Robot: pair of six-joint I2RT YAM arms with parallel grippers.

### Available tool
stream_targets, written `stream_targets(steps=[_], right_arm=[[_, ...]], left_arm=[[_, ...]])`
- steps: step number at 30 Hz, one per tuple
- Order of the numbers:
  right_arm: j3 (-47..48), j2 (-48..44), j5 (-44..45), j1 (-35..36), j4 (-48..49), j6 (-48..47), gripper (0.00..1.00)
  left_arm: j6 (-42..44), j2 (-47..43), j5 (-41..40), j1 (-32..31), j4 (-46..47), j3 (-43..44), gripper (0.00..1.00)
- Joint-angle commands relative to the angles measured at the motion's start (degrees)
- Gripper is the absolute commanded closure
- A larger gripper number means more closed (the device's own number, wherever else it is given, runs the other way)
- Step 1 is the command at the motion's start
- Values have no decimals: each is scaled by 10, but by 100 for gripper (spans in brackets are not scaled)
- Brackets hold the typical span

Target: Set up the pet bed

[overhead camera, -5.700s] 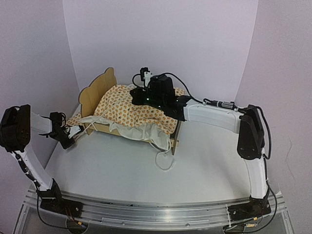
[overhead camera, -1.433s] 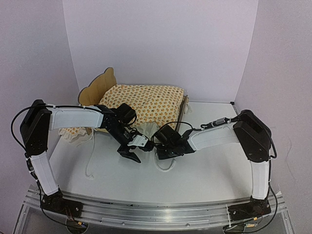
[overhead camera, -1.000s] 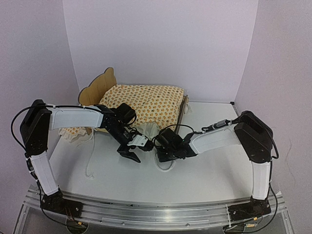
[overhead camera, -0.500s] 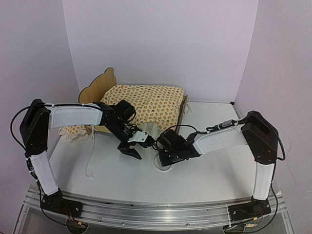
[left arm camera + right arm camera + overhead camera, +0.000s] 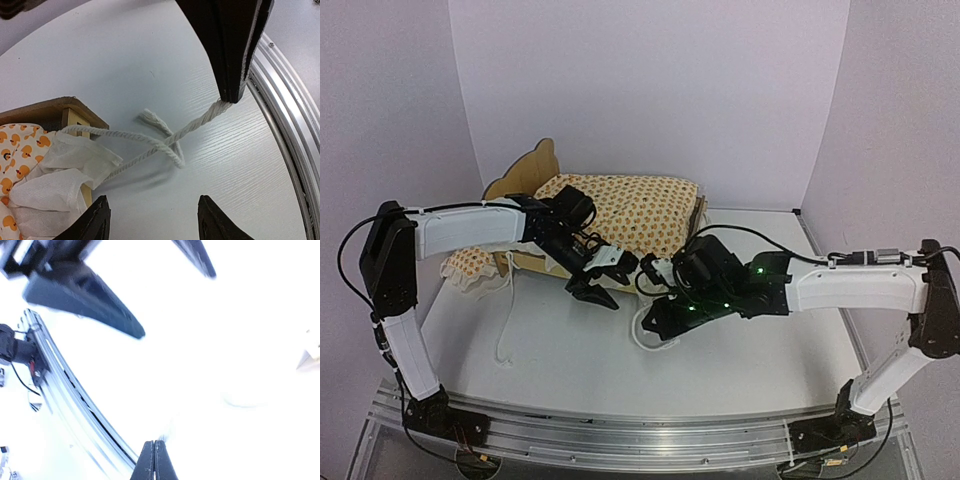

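The pet bed stands at the back left, its scalloped headboard to the left, with the orange-dotted cushion lying on it. A white tie cord runs from the cushion's corner past a wooden bed post onto the table. My right gripper is in front of the bed and shut on that cord, its fingers pinching it. In the washed-out right wrist view the right gripper is shut. My left gripper hovers open just left of it, with nothing between its fingertips.
A small ruffled dotted pillow lies on the table left of the bed. Another loose cord trails toward the front left. The metal rail runs along the table's near edge. Purple walls close in the back and sides.
The right gripper closed on the tie cord and has lifted up off the table, its elbow swinging far out. The left gripper shifted up and to the right, now open.
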Motion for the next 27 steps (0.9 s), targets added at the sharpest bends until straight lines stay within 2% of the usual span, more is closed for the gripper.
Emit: stream_targets(steps=[1,10,15,16,20,23,27], right_arm=[[39,-30,-8,-11,-13,-4,100],[72,-28,0,-49,-8,22,100],[72,-19,-5,-59,16,35,100],[73,-17,-4,-60,19,36,100],[74,-22,0,-66,33,42,100],[73,-27,0,-73,37,43,100],[61,-31,-16,-85,44,46,100]], left_arm=[[-8,-19,75,-2,-1,30,41],[-40,2,126,-34,61,21,38],[-138,11,111,-43,195,-15,39],[-154,17,107,-43,209,-14,43],[-160,23,105,-44,209,-13,69],[-170,22,94,-44,208,-15,97],[-227,15,53,-43,225,-15,100]])
